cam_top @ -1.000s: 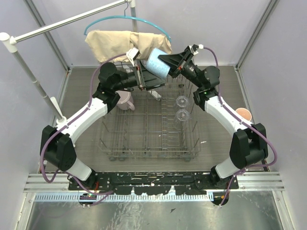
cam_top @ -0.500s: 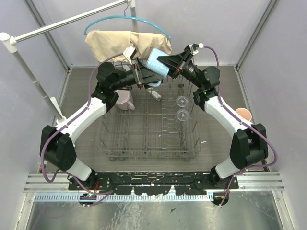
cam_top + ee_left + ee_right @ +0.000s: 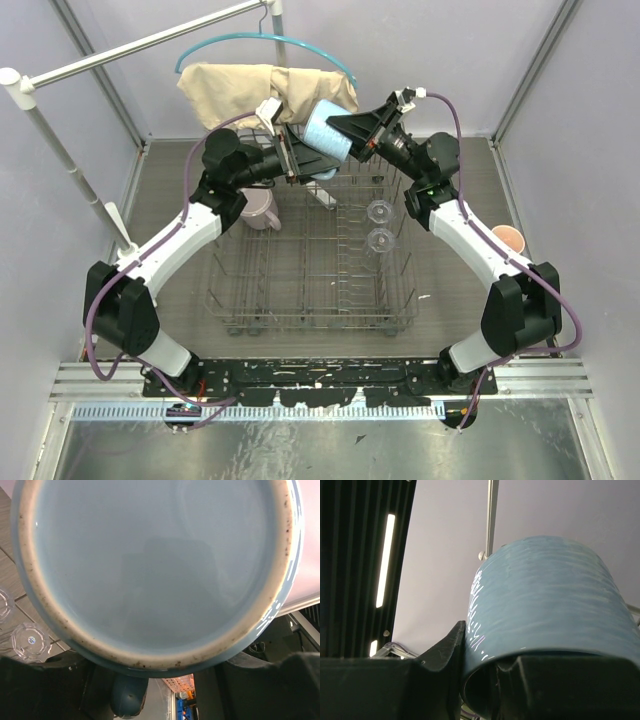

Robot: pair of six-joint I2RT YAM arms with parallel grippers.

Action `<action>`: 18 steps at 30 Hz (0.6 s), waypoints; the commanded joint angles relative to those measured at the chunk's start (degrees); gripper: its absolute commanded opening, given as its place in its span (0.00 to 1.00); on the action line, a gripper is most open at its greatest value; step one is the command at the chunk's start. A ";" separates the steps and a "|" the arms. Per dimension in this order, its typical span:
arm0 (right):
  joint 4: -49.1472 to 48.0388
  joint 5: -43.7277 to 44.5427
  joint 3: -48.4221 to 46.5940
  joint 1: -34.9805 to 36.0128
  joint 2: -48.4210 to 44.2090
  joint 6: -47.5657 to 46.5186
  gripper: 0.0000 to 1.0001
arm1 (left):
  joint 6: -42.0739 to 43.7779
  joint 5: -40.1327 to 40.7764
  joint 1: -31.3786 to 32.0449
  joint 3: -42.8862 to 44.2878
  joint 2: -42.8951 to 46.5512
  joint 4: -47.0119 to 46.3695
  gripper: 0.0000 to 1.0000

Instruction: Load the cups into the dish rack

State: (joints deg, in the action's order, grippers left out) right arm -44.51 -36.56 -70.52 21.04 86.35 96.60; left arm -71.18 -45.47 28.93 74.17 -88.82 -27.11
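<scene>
Nearest the arm bases sits the dish rack, square in the middle of the grey surface, its wire tines upright. In its right-hand part are the two glass tumblers, one behind the other and just beside each other among the tines. Off to the right, well apart from the rack, the peach-orange mug stands alone on the surface, half tucked behind the right arm. Over on the other side, the mauve-pink mug shows at the rack's far-left corner, partly covered by the left arm; whether it is inside the wires or just outside them cannot be told from here. Now up and farther back: the light blue mug hangs in the air above the rack's far end, tilted on its side, caught between both arms. The right gripper is clamped on it, and its wrist view shows the black fingers pinching the mug's wall. The left gripper is right at the mug's base, and in its own camera the pale, speckled foot ring and the blue underside fill nearly the whole view. Its jaws stand apart, but whether they grip the mug cannot be told. Behind it all, a beige cloth droops from a teal hanger at the back wall.
</scene>
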 commanded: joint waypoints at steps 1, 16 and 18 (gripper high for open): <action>-2.25 -4.36 -1.16 0.88 -2.19 -3.56 0.01 | -0.98 -0.17 0.16 2.90 1.37 -5.57 0.57; -4.94 -4.05 2.27 0.87 -2.15 -1.57 0.01 | -2.33 3.28 0.17 3.55 -0.12 -9.62 0.43; -4.98 -4.13 2.39 0.89 -2.06 -1.59 0.01 | -2.55 3.68 0.16 3.28 -0.21 -10.09 0.39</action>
State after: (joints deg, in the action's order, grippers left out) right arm -46.26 -34.52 -68.79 20.75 86.13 98.41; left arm -70.76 -44.60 28.93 74.17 -89.82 -28.42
